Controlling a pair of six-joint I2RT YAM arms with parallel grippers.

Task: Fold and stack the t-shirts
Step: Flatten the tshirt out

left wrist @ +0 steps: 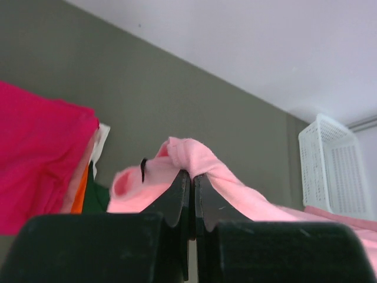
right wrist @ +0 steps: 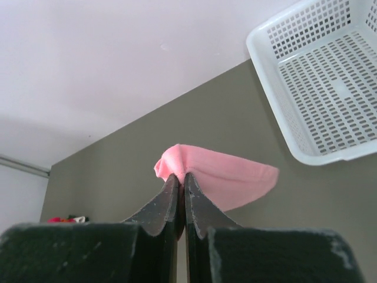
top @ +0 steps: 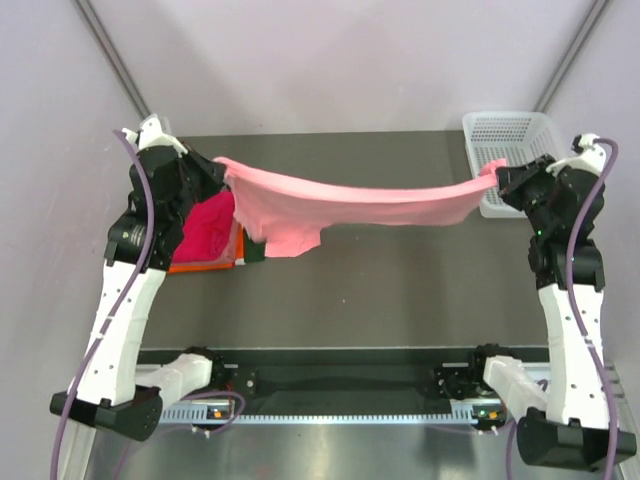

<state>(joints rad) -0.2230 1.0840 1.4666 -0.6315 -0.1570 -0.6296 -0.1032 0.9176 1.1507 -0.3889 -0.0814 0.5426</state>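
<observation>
**Pink shirt strung between both hands, its long axis running left to right**

At the left, the left hand [top: 221,168] is pinched tight on one end of the salmon-pink t-shirt [top: 360,205]. The left wrist view shows the cloth bunched over the closed fingertips. Just below that hand, the folded stack lies on the table [top: 400,300], with a magenta-red shirt [top: 208,228] on top of an orange shirt [top: 198,266].

From there the pink shirt hangs in the air across the table. It sags through the middle, and one loose flap droops lower near the left end, close to the stack but apparently not touching it.

At the right, the right hand [top: 497,177] is clamped just as tightly on the other end, just beside the near corner of the white mesh basket [top: 512,122].

The shirt's long axis lies straight along the line between the two hands, and each hand has its own end, so neither arm is nearer. Laying it flat probably calls for both hands to lower together. The drooping flap sits on the left arm's side and may fold under as the cloth comes down.
</observation>
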